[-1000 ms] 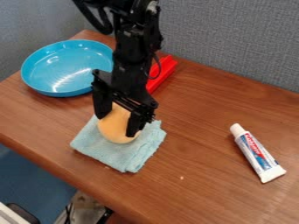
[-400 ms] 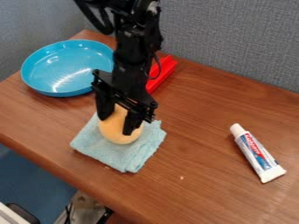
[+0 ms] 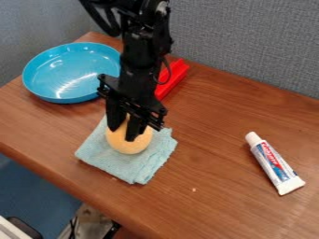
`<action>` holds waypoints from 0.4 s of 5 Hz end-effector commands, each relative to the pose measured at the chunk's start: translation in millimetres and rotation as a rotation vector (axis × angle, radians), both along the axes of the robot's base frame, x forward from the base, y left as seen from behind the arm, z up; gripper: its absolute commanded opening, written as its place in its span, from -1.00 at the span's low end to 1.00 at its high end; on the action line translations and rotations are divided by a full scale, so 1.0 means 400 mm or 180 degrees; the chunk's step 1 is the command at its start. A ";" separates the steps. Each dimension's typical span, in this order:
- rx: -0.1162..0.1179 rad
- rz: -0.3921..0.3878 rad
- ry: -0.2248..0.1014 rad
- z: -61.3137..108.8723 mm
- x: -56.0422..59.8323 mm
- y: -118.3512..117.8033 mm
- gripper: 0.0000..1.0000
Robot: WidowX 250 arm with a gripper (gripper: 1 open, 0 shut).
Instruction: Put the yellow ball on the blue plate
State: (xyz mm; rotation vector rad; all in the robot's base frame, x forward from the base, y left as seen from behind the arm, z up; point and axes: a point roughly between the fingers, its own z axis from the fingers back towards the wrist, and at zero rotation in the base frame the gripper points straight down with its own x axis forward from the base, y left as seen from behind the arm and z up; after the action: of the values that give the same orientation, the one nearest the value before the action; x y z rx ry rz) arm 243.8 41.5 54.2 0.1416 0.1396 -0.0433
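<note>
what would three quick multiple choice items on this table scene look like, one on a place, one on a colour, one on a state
1. Where does the yellow ball sit?
A. on the teal cloth
B. in the blue plate
C. beside the toothpaste tube

2. What colour is the object behind the arm, right of the blue plate?
A. green
B. red
C. white

3. How does the end effector stand?
A. raised high above the table
B. over the toothpaste tube
C. lowered, fingers either side of the ball

Answers:
1 A, the ball rests on the teal cloth near the table's front edge.
2 B, a red object shows past the arm.
3 C, the fingers flank the ball, which remains on the cloth; the toothpaste tube lies far to the right.
</note>
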 end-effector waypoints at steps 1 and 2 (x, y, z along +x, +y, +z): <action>0.0006 0.0034 -0.0107 0.027 0.016 0.012 -1.00; -0.0006 0.0038 -0.0109 0.034 0.016 0.014 -1.00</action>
State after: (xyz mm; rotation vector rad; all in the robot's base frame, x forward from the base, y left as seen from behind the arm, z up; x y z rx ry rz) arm 242.1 42.6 56.3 0.1340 0.1579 -0.0459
